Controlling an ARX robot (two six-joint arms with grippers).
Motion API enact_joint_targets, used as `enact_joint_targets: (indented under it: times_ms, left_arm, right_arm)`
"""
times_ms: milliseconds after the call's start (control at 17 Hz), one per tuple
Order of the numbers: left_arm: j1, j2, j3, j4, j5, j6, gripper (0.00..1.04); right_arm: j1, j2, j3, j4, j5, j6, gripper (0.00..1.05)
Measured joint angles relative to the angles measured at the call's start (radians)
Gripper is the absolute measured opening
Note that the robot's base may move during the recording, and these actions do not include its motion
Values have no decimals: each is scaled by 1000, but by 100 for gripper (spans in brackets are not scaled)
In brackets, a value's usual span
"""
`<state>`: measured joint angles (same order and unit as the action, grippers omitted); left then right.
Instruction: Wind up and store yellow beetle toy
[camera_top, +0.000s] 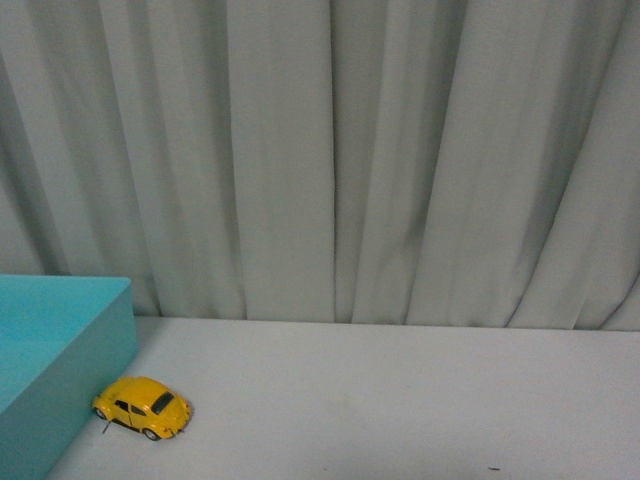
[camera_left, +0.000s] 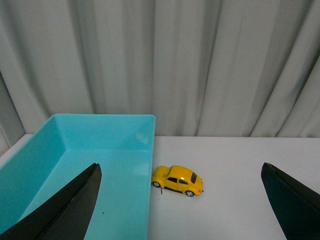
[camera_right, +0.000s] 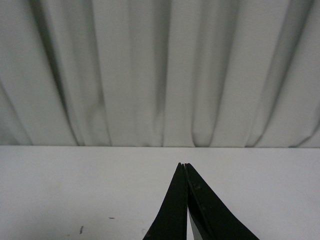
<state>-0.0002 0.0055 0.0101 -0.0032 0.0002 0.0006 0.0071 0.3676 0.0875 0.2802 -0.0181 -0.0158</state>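
The left gripper (camera_left: 180, 165) hangs above the table (camera_top: 420, 400) with its two dark fingers (camera_left: 75, 205) spread wide and nothing held. It faces the curtain (camera_top: 330, 150), and the beetle (camera_left: 178, 180) sits farther off on the tabletop, showing in the gap between the fingers. The right gripper (camera_right: 183, 166) is also over the table, above a bare stretch. Its fingers are pressed together so the tips meet, with nothing between them. Neither arm shows in the front view.

Counted: one beetle, one box, two grippers.

In the front view the beetle (camera_top: 142, 407) stands on its wheels at about 7 o'clock. The turquoise box (camera_top: 100, 330) is at its 9 o'clock, and one end of the car is right against the box's outer wall. In the left wrist view that end looks to be touching the wall (camera_left: 151, 150). A thin dark bit sticks out low down at that end, but I cannot tell what it is. Any marking on the car is too small to read.

The box is open-topped, and the part of its inside that can be seen is plain turquoise.
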Motion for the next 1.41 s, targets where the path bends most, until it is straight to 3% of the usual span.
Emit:
enact_joint_targets:
  times_ms: [589, 648, 707, 1002, 1414]
  left_arm:
    - [0, 0, 0, 0, -1, 0, 98]
    - [0, 0, 0, 0, -1, 0, 98]
    - [0, 0, 0, 0, 0, 0, 98]
    - [0, 0, 0, 0, -1, 0, 98]
    - [0, 0, 0, 0, -1, 0, 98]
  right_arm:
    - [-7, -185, -77, -97, 18, 1, 2]
    - [-7, -201, -77, -114, 18, 1, 2]
    - [-7, -282, -77, -249, 15, 1, 2]
    - [-7, -365, -77, -284, 18, 1, 2]
    - [-7, -365, -77, -284, 18, 1, 68]
